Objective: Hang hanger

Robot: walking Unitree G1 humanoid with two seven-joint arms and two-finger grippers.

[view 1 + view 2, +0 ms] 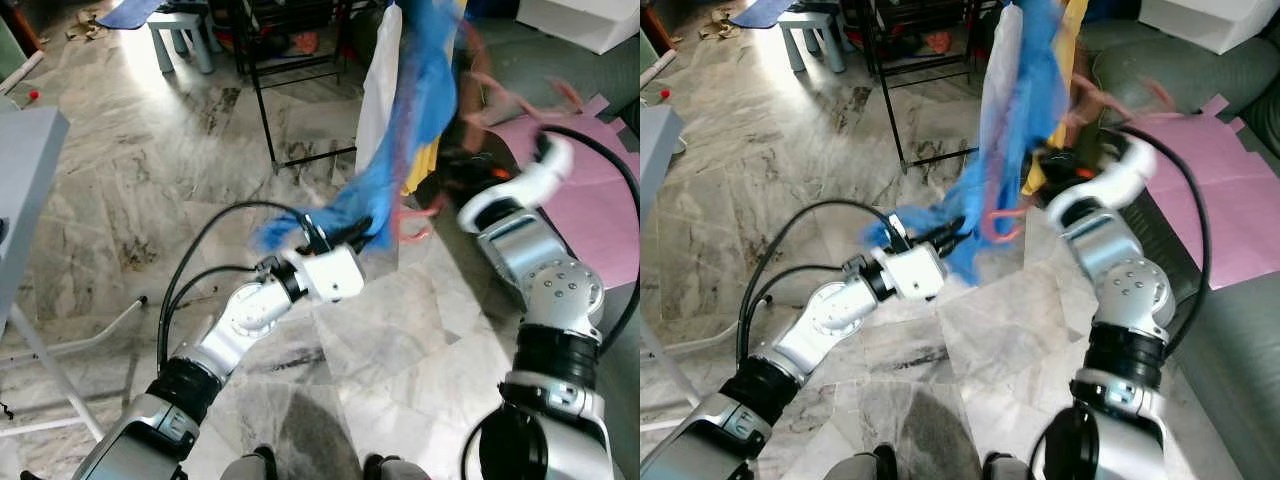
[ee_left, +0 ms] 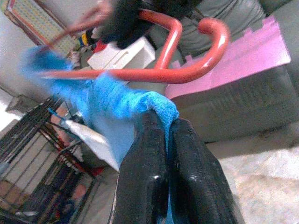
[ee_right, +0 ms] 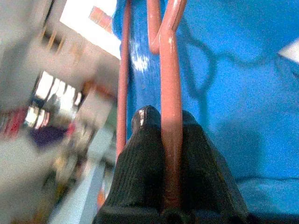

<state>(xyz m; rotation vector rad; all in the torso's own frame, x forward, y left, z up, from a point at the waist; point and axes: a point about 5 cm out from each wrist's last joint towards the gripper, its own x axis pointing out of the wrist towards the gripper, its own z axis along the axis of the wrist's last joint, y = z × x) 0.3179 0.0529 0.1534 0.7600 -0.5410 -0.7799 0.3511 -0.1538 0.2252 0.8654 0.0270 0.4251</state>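
Salmon-pink plastic hanger (image 3: 171,93) carrying a bright blue cloth garment (image 1: 1030,90), held up over the grey marble floor (image 1: 180,170) before a black metal rack (image 1: 290,90). Right claw (image 3: 163,126) pinches the hanger's rod. Left claw (image 2: 168,135), fingers pressed together, pinches the garment's lower edge.
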